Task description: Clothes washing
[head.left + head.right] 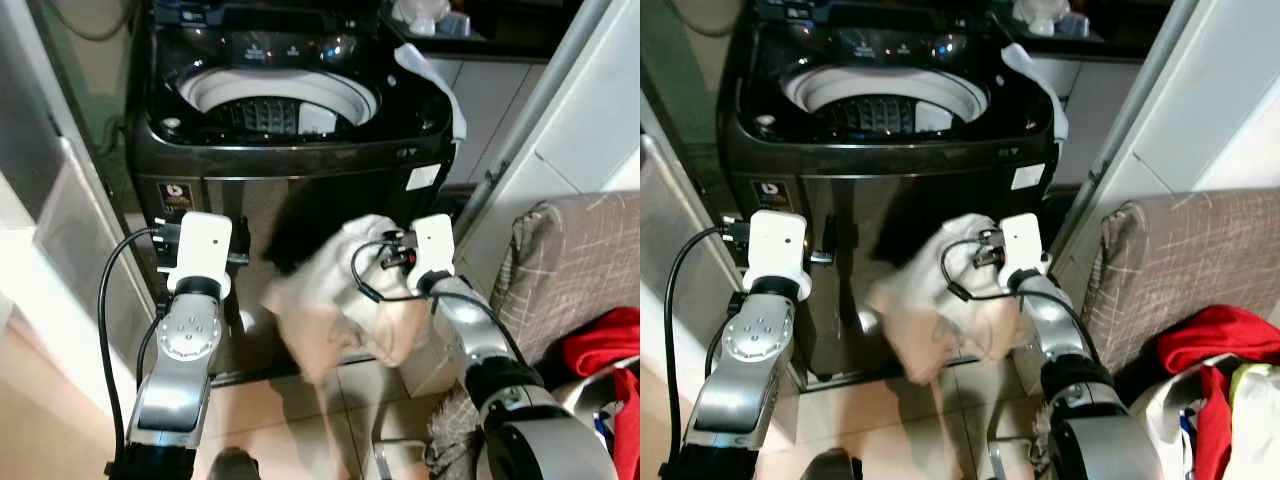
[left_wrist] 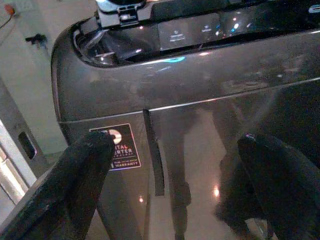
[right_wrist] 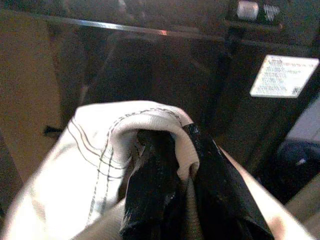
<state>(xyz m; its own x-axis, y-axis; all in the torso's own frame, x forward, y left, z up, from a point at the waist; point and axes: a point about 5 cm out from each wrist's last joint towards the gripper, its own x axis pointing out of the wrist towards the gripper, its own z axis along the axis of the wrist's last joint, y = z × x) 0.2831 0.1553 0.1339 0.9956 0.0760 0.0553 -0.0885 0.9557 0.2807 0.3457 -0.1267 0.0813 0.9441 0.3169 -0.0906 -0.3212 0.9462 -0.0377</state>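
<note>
A dark top-loading washing machine (image 1: 300,150) stands before me with its lid up and the white drum (image 1: 280,100) showing. A cream-white garment (image 1: 335,300) hangs in front of the machine's lower panel, held up by my right gripper (image 3: 172,165), which is shut on a fold of the garment (image 3: 100,155). My left gripper (image 2: 175,165) is open and holds nothing, its black fingers (image 2: 75,175) pointing at the machine's front panel (image 2: 200,125) below the rim, to the left of the garment.
A white cloth (image 1: 440,85) drapes over the machine's right rim. A checked fabric piece of furniture (image 1: 580,260) with red clothes (image 1: 600,340) on it stands at the right. A white door frame (image 1: 540,110) rises right of the machine. Tiled floor (image 1: 270,420) lies below.
</note>
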